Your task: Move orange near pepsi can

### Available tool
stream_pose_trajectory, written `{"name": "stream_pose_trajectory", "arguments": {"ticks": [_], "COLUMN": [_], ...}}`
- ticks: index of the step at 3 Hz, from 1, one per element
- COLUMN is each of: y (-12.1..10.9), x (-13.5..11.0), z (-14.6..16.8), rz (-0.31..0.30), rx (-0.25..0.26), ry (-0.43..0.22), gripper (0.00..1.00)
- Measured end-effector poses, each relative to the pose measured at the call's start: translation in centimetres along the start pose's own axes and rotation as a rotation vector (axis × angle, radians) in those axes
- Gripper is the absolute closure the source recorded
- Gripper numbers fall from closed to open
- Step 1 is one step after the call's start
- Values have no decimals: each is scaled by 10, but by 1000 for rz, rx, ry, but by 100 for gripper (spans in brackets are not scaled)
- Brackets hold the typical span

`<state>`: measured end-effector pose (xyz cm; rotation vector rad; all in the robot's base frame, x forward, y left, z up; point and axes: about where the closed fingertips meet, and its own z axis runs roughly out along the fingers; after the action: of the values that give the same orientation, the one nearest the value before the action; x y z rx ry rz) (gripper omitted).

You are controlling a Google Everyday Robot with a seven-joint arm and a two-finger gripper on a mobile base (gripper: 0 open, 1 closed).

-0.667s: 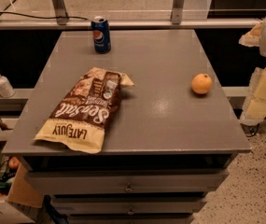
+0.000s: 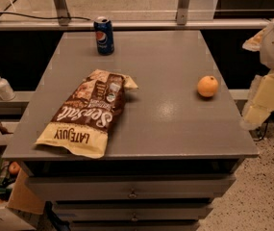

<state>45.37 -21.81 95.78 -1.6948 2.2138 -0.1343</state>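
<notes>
The orange sits on the grey table near its right edge. The pepsi can, dark blue with a silver top, stands upright at the table's far left. They are far apart. My arm and gripper hang beside the table's right edge, to the right of the orange and not touching it. The pale cream parts stay well above the tabletop level.
A brown and yellow chip bag lies on the front left of the table. A white pump bottle stands on a low shelf to the left. Boxes sit on the floor at lower left. Drawers run below the tabletop.
</notes>
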Motion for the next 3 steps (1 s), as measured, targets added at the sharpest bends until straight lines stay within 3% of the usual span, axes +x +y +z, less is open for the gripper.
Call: {"name": "stream_pose_trajectory", "arguments": {"ticks": [2,3], "y": [-41,-64], "x": [-4,-12], "z": [72,109], "rz": [41,70], "rx": [46,24], "ry": [-73,-111], "gripper": [0,0]}}
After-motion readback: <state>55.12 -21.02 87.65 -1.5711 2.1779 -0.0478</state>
